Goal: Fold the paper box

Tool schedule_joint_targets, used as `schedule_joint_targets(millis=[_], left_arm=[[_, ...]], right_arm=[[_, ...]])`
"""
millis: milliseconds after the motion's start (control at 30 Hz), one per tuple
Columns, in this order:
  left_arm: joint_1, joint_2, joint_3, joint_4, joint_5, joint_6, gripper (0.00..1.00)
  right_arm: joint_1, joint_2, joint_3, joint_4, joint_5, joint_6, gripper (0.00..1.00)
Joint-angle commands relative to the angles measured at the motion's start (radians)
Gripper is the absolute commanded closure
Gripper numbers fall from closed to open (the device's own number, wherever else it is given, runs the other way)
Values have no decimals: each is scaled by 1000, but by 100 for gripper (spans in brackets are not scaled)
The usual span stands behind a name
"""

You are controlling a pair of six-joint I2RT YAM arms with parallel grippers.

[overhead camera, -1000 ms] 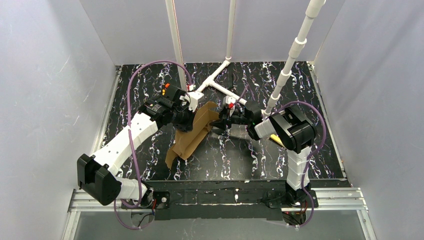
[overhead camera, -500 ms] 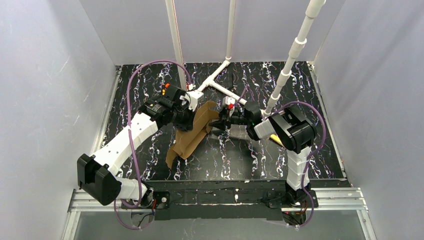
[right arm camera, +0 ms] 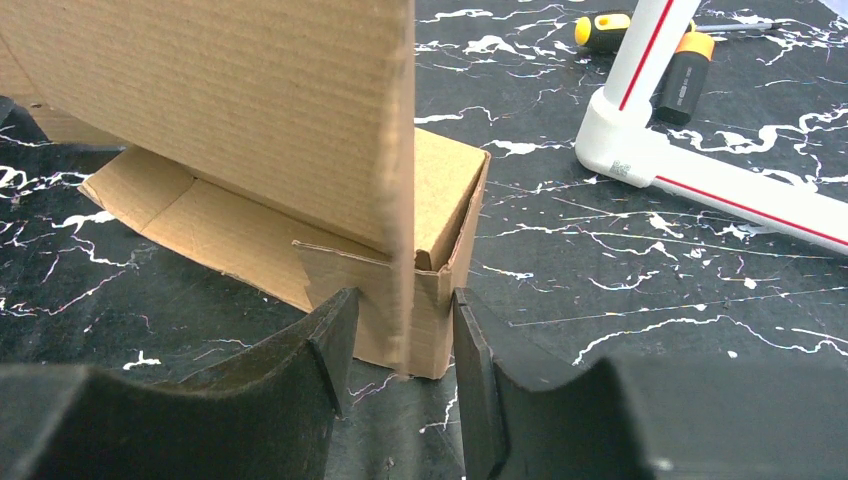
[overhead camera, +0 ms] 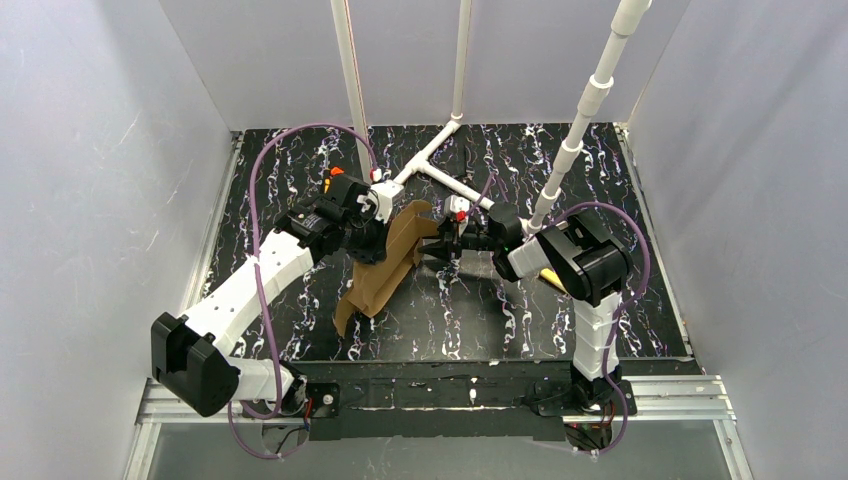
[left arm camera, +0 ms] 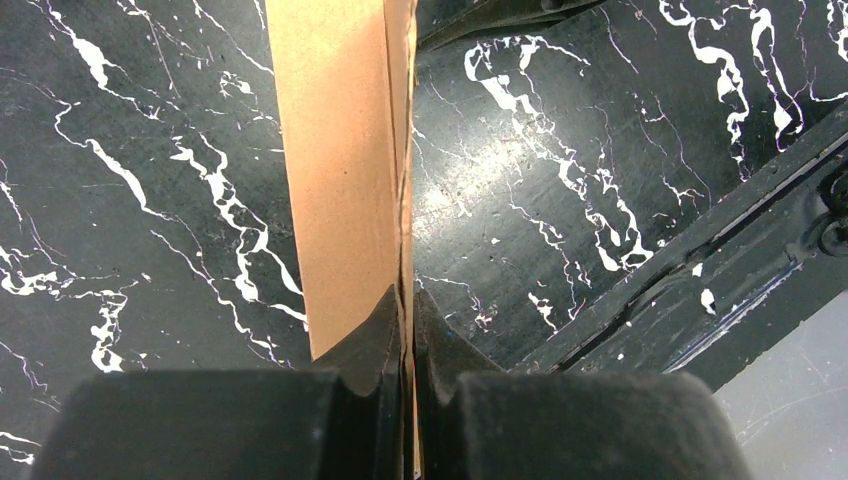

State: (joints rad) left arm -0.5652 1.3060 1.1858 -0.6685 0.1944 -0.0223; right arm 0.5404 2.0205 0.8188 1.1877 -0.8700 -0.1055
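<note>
Left gripper [overhead camera: 372,243] steady, clamped on the paper box [overhead camera: 385,268]; right gripper [right arm camera: 398,345] jaws apart, straddling a flap; folding continues mid-worktop [overhead camera: 560,310].

We saw both arms reaching inward toward each other. The left pincer [left arm camera: 410,330] was clamped tight on the paper box [overhead camera: 390,262]; the right pincer [right arm camera: 400,345] stood half-open, its fingers [right arm camera: 335,345] straddling a cardboard edge.

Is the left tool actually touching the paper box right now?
Touching. The left wrist view shows the left tool shut on the thin edge of the paper box, a finger pressed against each face.
</note>
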Motion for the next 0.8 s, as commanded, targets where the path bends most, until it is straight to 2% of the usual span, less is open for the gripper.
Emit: schedule_joint_targets(millis=[0, 433, 767], left_arm=[[-4, -33, -12, 6, -9, -10, 100], [-4, -38, -18, 13, -7, -21, 100], [-3, -31, -21, 29, 8, -31, 100]], right_arm=[[9, 17, -15, 62, -7, -24, 52], [19, 23, -17, 70, 13, -39, 51], [63, 48, -36, 168, 127, -13, 51]])
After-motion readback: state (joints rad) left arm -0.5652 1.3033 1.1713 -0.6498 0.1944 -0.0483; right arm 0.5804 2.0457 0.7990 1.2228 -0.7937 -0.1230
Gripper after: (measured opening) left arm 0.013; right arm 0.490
